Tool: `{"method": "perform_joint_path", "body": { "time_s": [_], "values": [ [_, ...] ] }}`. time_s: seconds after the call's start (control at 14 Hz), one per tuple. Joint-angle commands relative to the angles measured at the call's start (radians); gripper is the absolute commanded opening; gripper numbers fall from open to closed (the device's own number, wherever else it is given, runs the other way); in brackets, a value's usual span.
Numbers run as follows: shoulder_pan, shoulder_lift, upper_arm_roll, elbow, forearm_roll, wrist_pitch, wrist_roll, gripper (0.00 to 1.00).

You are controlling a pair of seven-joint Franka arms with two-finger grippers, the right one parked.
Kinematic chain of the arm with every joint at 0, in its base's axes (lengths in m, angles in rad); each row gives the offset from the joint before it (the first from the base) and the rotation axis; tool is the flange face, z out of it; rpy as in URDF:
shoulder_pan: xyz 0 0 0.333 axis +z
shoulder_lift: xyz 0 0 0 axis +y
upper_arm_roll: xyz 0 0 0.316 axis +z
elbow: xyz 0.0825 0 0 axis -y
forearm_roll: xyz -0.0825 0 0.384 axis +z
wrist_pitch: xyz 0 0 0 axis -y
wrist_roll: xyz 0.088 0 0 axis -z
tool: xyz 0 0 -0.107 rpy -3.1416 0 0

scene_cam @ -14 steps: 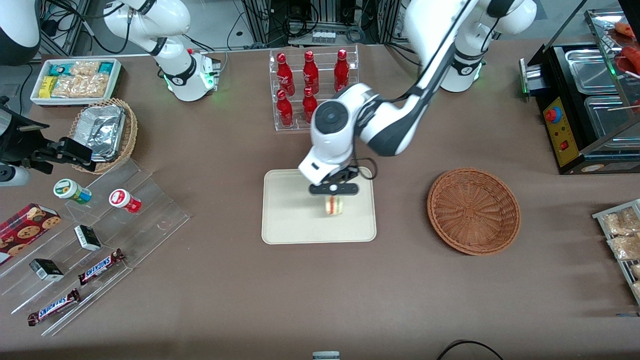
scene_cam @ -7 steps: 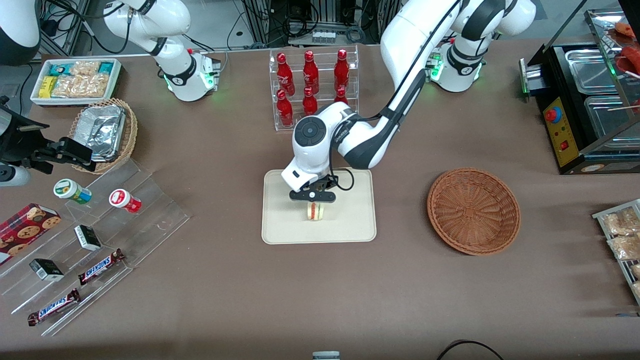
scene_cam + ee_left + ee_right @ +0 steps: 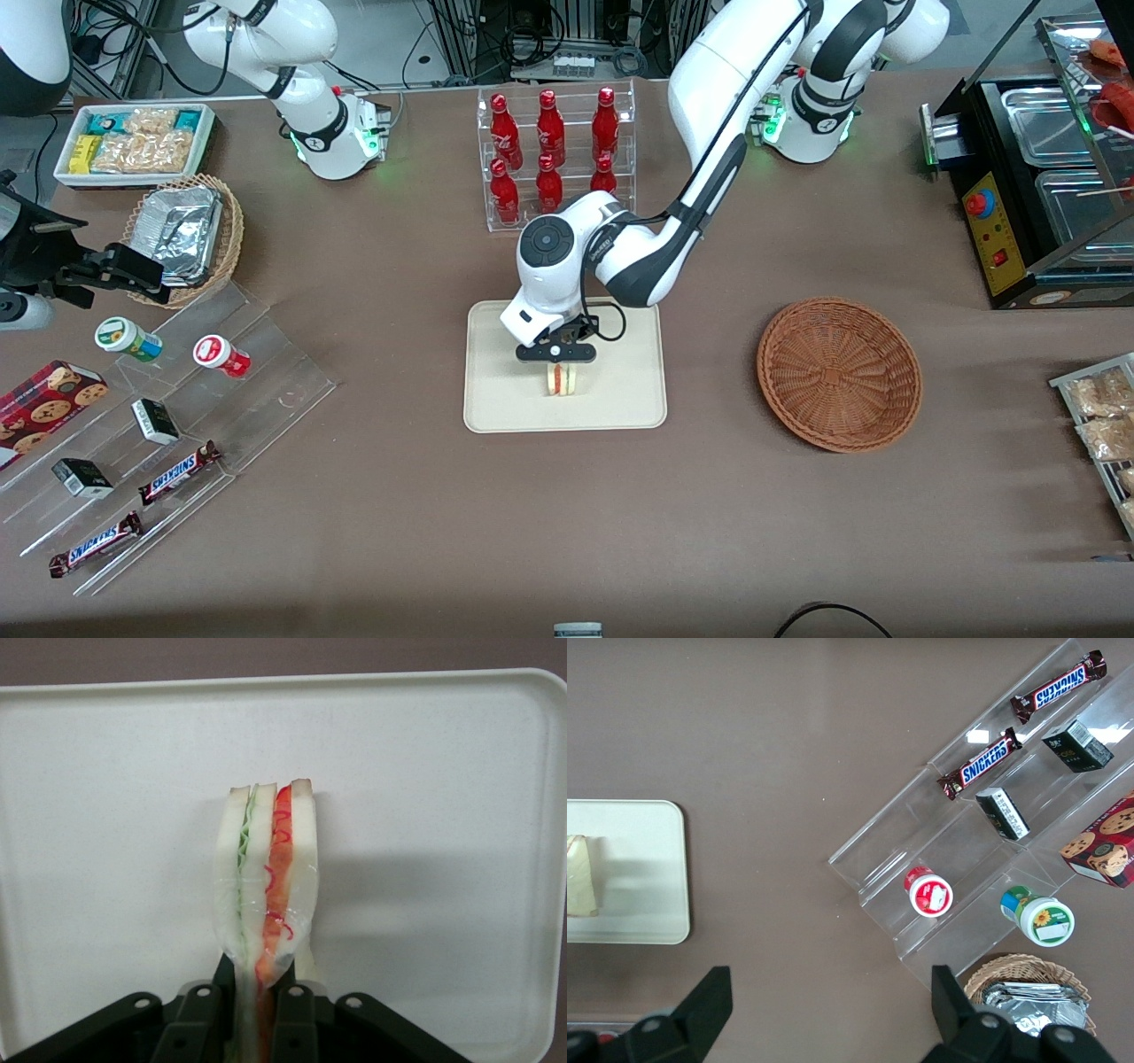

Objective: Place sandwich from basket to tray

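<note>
The sandwich (image 3: 560,379) is a white-bread wedge with red-orange and green layers, standing on edge on the cream tray (image 3: 496,403) near its middle. My left gripper (image 3: 556,365) is right above it and shut on it; in the left wrist view the fingers (image 3: 298,1019) pinch the wrapped sandwich (image 3: 266,877) over the tray (image 3: 106,815). The sandwich also shows in the right wrist view (image 3: 581,875) on the tray (image 3: 647,877). The reddish-brown basket (image 3: 839,373) is empty, toward the working arm's end of the table.
A clear rack of red bottles (image 3: 551,146) stands farther from the front camera than the tray. A tan basket of foil trays (image 3: 186,232), a white snack bin (image 3: 135,142) and a clear stepped shelf with snacks (image 3: 151,425) lie toward the parked arm's end. A black food warmer (image 3: 1036,177) stands toward the working arm's end.
My left gripper has moved with the sandwich toward the parked arm's end and down, closer to the tray. It stays shut on the sandwich.
</note>
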State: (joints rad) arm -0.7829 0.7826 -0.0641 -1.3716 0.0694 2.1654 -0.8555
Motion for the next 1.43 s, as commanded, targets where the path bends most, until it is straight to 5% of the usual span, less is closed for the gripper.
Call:
{"method": "perform_joint_path", "body": {
  "time_s": [0.0,0.14,0.57,0.86,1.36],
  "values": [
    [-0.021,0.015,0.018,0.032,0.015,-0.003,-0.028,0.59],
    [-0.016,0.000,0.018,0.036,0.017,-0.004,-0.027,0.99],
    [0.073,-0.270,0.029,0.031,0.004,-0.250,-0.060,0.99],
    [0.221,-0.428,0.030,0.031,0.007,-0.455,-0.056,0.99],
    [0.479,-0.539,0.035,0.026,0.010,-0.621,0.246,0.99]
  ]
}}
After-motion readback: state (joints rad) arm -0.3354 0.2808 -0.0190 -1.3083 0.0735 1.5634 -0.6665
